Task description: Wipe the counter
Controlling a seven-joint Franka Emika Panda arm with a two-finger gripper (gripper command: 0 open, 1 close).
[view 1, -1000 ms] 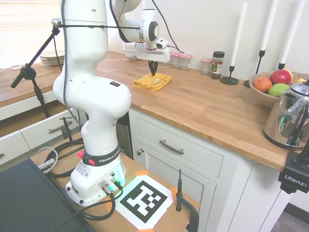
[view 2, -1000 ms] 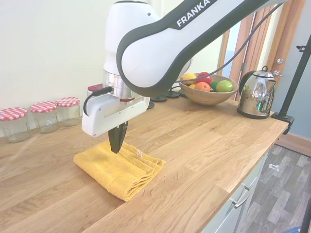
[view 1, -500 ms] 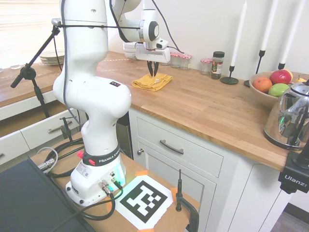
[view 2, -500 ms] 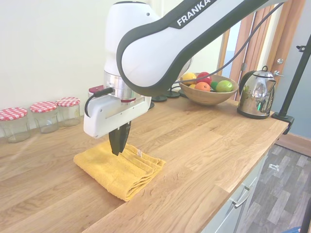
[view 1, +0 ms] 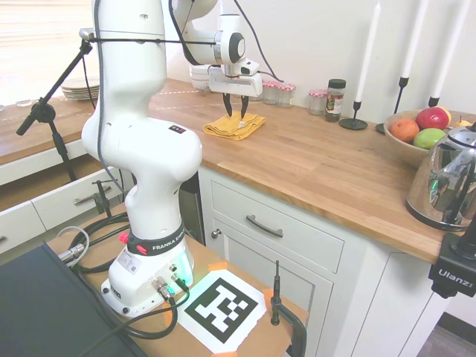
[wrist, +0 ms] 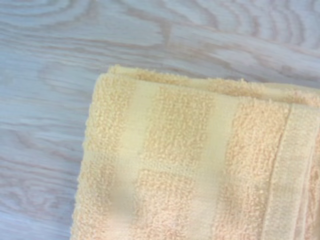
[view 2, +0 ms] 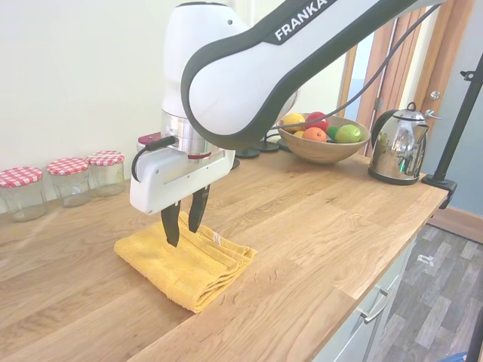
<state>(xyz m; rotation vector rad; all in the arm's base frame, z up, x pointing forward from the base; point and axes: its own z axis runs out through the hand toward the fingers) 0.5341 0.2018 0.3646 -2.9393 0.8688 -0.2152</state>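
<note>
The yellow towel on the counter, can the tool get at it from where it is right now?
Probably yes. The tool is open right above the folded yellow towel, fingertips at its surface, with nothing between them on the counter.

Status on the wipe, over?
Gripper open, above the folded yellow towel. Towel flat on the counter, not gripped. Nothing blocking nearby.

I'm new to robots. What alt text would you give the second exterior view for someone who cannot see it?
A white robot arm's open gripper hangs just over a folded yellow towel on a wooden counter. Three jars with red checked lids line the wall; a fruit bowl and a kettle stand further along.
</note>
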